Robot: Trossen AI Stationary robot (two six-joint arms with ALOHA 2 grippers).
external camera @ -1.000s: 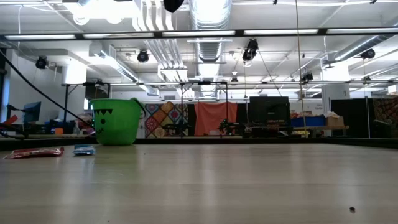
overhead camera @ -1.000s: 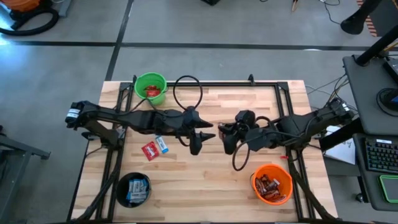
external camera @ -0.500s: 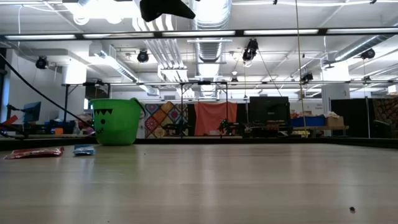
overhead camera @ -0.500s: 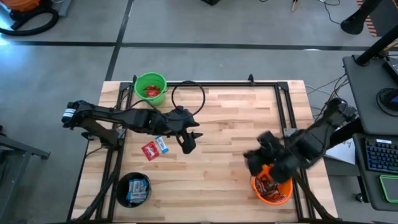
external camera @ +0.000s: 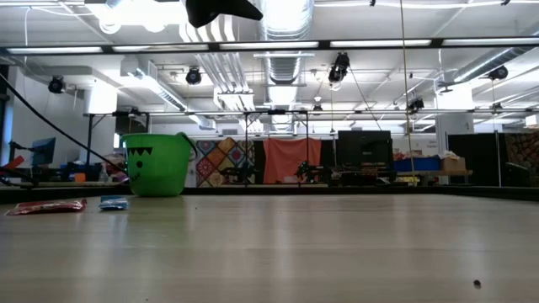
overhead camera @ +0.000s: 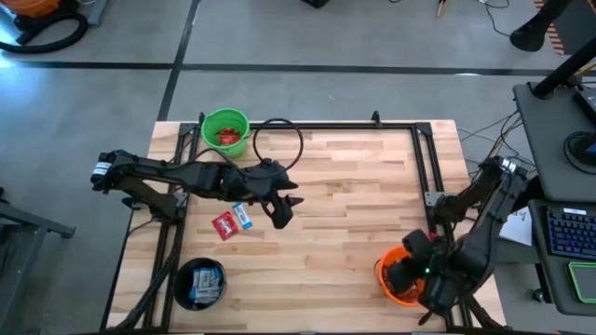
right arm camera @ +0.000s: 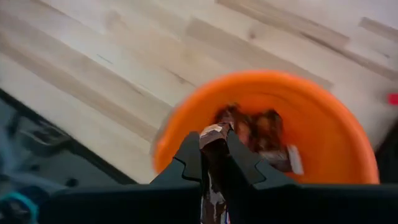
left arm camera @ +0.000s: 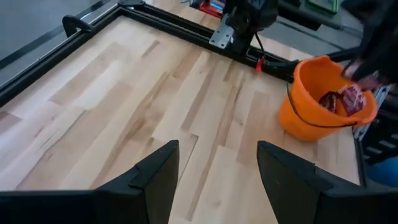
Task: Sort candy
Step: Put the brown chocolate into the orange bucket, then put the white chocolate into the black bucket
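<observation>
Over the orange bucket (right arm camera: 267, 124) the right gripper (right arm camera: 213, 163) hangs clenched on a dark brown bar (right arm camera: 214, 168), pinched between its fingertips with one end standing up past them; the high view places this gripper (overhead camera: 410, 270) at the table's near right corner. Brown bars (right arm camera: 261, 134) already lie in that bucket. The bar sits over the bucket's inside, so a release from this spot should drop it in; risk: a thin wrapper may cling to one pad. Left gripper (overhead camera: 279, 216) hovers above the mid-left table with jaws spread and nothing between them, as the left wrist view (left arm camera: 217, 171) confirms. Just beside it lie a red packet (overhead camera: 223, 225) and a blue-and-white packet (overhead camera: 242, 216), touching or nearly so; closing on one could nudge or lift the other. Green bucket (overhead camera: 226, 129), with a face drawn on it in the low view, holds red packets; black bucket (overhead camera: 200, 281) holds blue-and-white ones. No brand or wrapper text is legible.
</observation>
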